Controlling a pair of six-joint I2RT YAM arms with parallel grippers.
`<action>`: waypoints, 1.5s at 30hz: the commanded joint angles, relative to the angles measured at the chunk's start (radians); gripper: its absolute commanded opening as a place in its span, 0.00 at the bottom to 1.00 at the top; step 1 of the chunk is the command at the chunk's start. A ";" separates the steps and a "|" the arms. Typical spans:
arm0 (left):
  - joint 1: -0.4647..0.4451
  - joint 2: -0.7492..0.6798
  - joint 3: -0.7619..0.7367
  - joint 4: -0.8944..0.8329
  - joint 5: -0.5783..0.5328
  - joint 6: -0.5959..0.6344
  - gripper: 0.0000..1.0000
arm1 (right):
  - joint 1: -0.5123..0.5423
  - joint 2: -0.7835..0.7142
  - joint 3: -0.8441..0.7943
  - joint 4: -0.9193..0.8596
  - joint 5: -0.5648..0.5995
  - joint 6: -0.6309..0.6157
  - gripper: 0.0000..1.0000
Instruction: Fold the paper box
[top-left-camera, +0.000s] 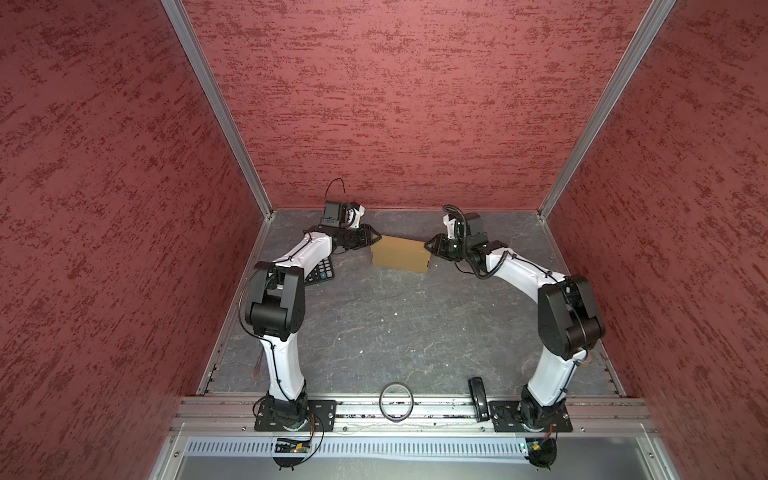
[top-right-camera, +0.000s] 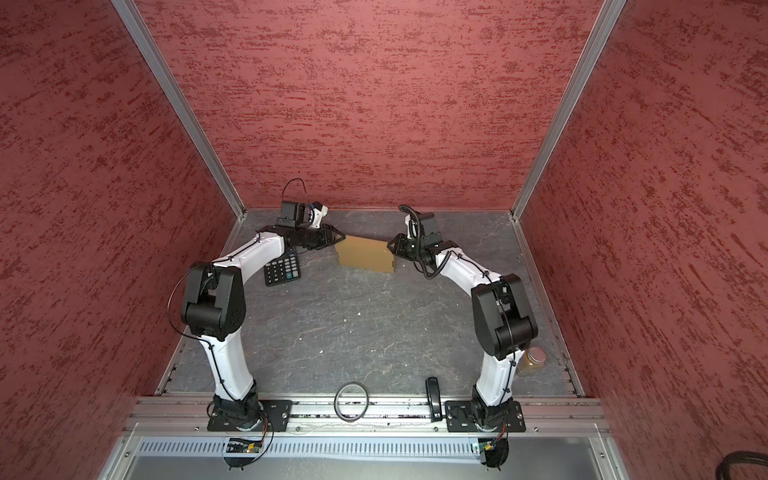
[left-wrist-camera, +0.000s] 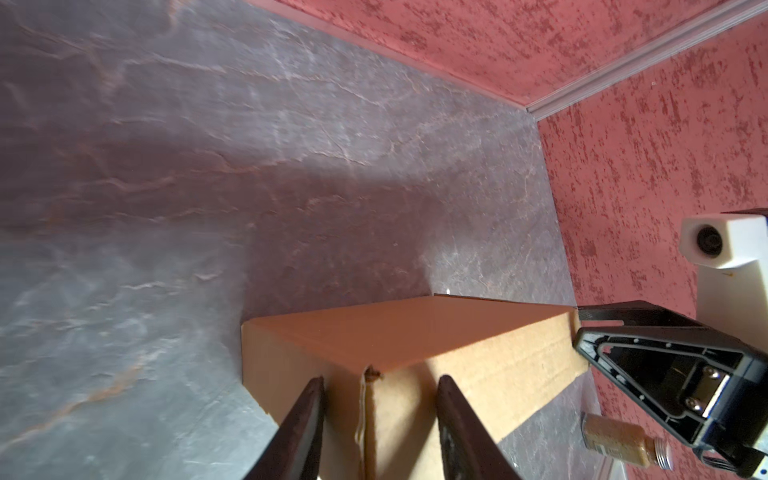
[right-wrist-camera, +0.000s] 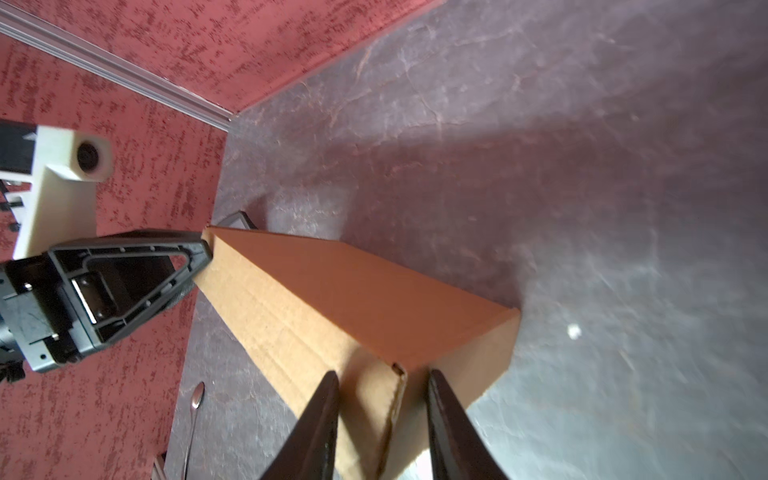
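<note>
- tan-brown all over: seeing the paper box (top-left-camera: 401, 254) closed up and resting on the grey table (top-left-camera: 374, 324), far back in the middle, near the back wall (top-left-camera: 415, 104).
- finding it between the two pincers in both top views, one pincer at each short end.
- seeing the left gripper (left-wrist-camera: 380, 380) holding its jaws part way apart, with the tips right at the end wall of the box, one on each side of a corner seam.
- seeing the right gripper (right-wrist-camera: 380, 374) showing the same at the opposite end: jaws apart, not closed, tips at the end wall.
- not managing to tell about contact: tips pressing the cardboard, or only just beside it.
- noticing a black calculator (top-right-camera: 282, 268) lying half under the left arm (top-left-camera: 305, 249), near the box but apart from it.
- noticing also a jar (top-right-camera: 532, 359) at the right edge of the table and a dark ring (top-left-camera: 396, 402) at its front edge, both well apart from the box.
</note>
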 joint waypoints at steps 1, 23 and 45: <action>-0.103 -0.026 -0.054 -0.036 0.088 -0.032 0.43 | 0.028 -0.039 -0.063 0.039 -0.064 -0.034 0.35; -0.222 -0.403 -0.492 0.033 -0.070 -0.163 0.59 | 0.013 -0.420 -0.406 -0.029 0.006 -0.094 0.53; -0.143 -0.312 -0.536 0.158 -0.068 -0.201 0.54 | 0.012 -0.280 -0.390 -0.035 0.093 -0.078 0.54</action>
